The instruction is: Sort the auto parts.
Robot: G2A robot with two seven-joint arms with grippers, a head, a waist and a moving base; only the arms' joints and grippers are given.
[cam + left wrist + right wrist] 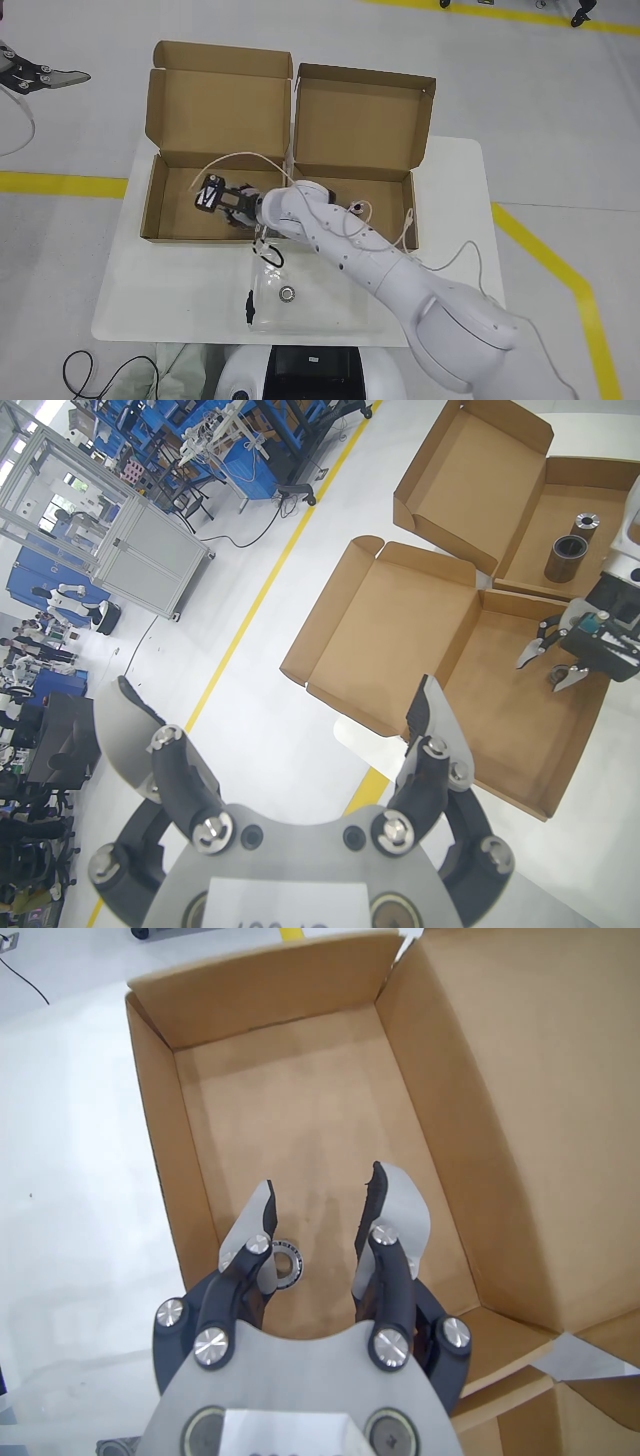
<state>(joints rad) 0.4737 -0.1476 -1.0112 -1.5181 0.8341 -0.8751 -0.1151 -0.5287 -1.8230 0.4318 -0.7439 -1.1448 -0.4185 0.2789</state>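
One splayed end effector point(324, 1175) over bearing point(286, 1264)

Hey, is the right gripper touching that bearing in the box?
Cannot tell. In the right wrist view, one finger of the open right gripper overlaps the bearing on the box floor, hiding any gap.

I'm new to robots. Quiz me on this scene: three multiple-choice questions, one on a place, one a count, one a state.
1. The bearing ring lies: A inside a cardboard box; B in a tray; C on bare table.
2. Cylindrical parts standing in the other box: A none; B two; C five.
3. The right gripper is: A open; B shut on the ring; C shut, empty.
1 A, brown cardboard surrounds it. 2 B, a dark sleeve and a silver one. 3 A, its fingers stand apart.
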